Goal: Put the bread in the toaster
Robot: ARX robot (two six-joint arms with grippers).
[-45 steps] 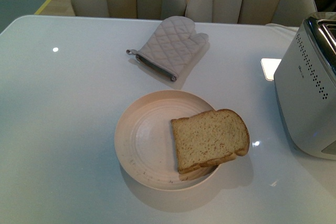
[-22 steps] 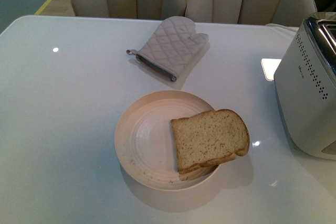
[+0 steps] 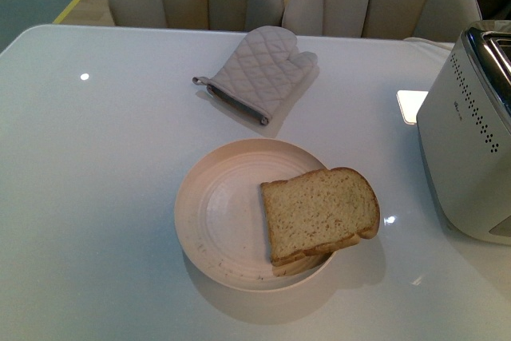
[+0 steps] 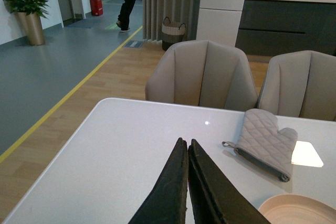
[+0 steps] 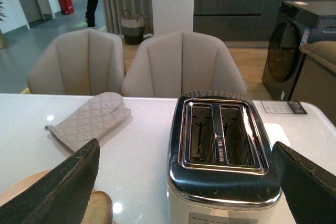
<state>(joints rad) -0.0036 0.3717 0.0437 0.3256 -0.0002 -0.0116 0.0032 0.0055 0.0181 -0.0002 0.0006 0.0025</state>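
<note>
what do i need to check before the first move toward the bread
1. Bread reachable: uncovered on the plate, overhanging its rim toward the toaster. Ok.
2. Toaster slots empty: ok.
3. Right gripper ready to grasp: jaws wide open. Ok.
4. Left gripper ready to grasp: jaws shut. Not ok.
5. Oven mitt out of the way: it lies apart from both plate and toaster. Ok.
6. Toaster lever up: cannot tell.
</note>
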